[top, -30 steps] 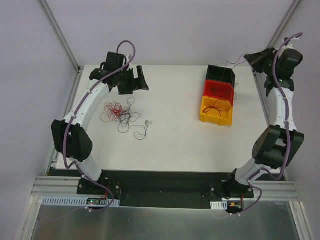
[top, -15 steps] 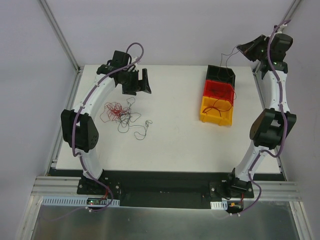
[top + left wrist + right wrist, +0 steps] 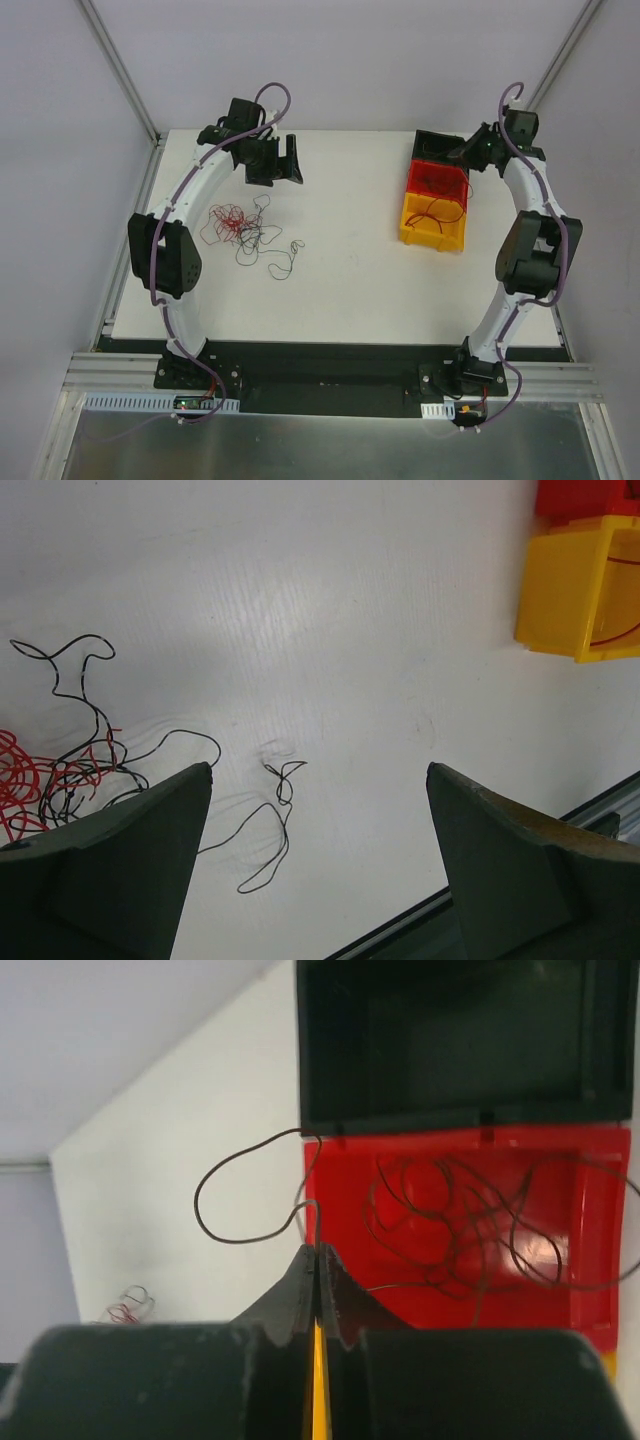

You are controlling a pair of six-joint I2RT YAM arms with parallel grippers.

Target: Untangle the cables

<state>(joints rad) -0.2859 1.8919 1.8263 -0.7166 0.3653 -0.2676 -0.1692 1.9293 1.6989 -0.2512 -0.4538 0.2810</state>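
The cables [image 3: 240, 230] lie as a loose red and black tangle on the left of the white table, with black strands trailing toward the middle. The left wrist view shows the red part [image 3: 20, 780] and a black curly strand [image 3: 262, 825]. My left gripper [image 3: 278, 162] hangs open and empty above and behind the tangle [image 3: 318, 770]. My right gripper [image 3: 462, 155] is shut on a thin dark wire [image 3: 232, 1195]. It holds the wire over the left edge of the red bin [image 3: 590, 1210], and the wire loops up and left from the fingertips [image 3: 315, 1252].
Three bins stand in a row at the back right: black [image 3: 420, 140], red [image 3: 412, 178] with several dark wires in it, and yellow [image 3: 405, 215] with a red wire. The yellow bin [image 3: 560, 590] also shows in the left wrist view. Frame posts stand at the table's back corners.
My right arm has swung from the far right back corner inward and down over the bins, carrying the thin wire. My left gripper has shifted slightly to the right.
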